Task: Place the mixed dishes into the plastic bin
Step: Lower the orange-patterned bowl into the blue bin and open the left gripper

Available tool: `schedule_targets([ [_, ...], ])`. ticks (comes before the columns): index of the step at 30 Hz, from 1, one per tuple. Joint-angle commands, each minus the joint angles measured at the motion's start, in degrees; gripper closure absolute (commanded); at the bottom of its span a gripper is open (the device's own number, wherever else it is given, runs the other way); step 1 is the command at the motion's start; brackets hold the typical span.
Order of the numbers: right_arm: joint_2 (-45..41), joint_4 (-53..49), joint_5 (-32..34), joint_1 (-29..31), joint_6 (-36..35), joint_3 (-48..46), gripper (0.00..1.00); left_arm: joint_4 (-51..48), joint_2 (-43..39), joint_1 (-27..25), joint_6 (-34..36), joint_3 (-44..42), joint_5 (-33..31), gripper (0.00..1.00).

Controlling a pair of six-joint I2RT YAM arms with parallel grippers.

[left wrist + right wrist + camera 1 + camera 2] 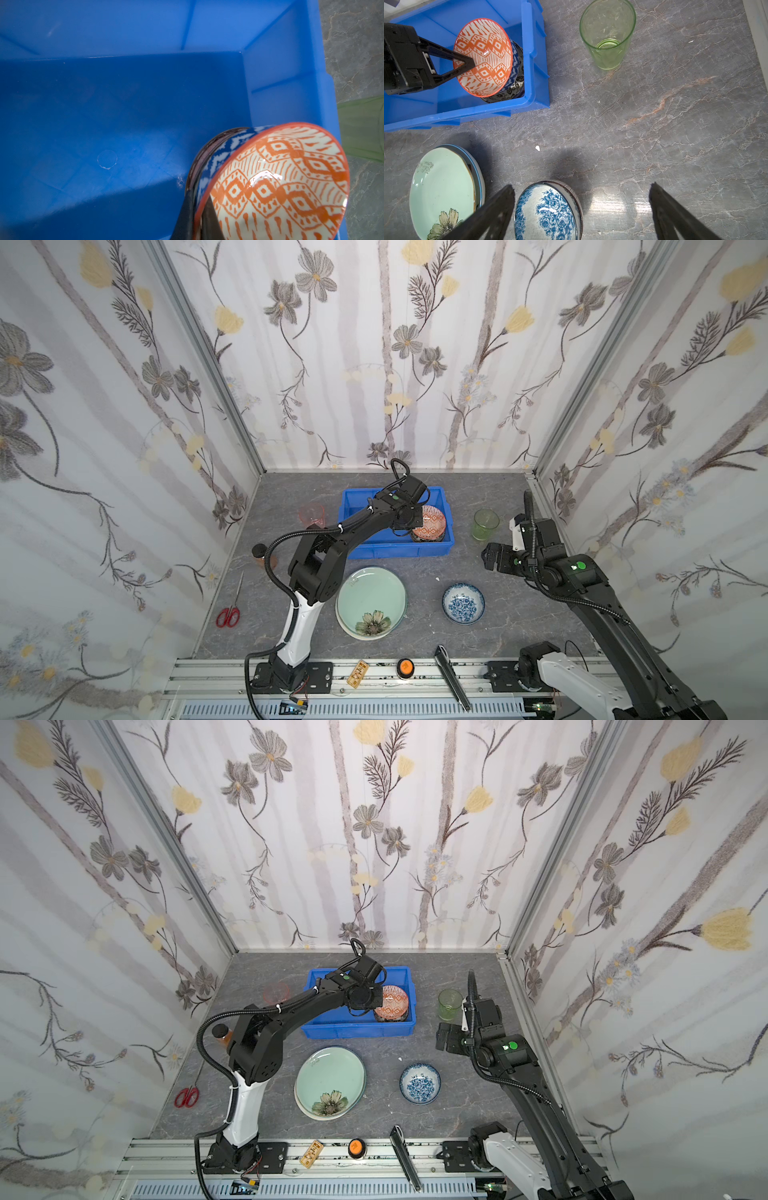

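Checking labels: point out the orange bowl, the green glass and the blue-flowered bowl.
orange bowl [490, 52], right wrist view, on its patterned inside.
green glass [608, 44], right wrist view, on its bottom.
blue-flowered bowl [463, 604], in a top view, on its inner bottom.

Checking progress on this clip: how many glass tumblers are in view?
2. The pink tumbler stands on the table left of the blue bin; the green tumbler stands on the table right of it. The left arm hides part of the bin's inside.

Green tumbler [361, 128] blurred, cropped; amber jar [261, 551] half behind left arm [332, 543].
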Motion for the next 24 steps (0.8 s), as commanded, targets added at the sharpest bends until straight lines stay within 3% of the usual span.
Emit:
schedule_targets([
  [1, -0.18, 2.15, -0.49, -0.06, -0.33, -0.27, 0.0, 0.74, 0.37, -0.06, -0.17, 0.15, 0.31, 0.94],
  [8, -0.18, 2.19, -0.74, -0.23, -0.42, -0.71, 0.0, 0.71, 0.55, -0.06, -0.33, 0.33, 0.78, 0.87],
  [15, 0.46, 2.14, -1.02, -0.33, -0.77, -0.38, 0.0, 0.72, 0.55, -0.2, -0.43, 0.56, 1.25, 0.73],
  [24, 1.49, 2.02, -2.73, -0.41, -1.43, 0.42, 0.01, 0.59, -0.98, -0.42, -0.28, 0.31, 1.15, 0.38],
])
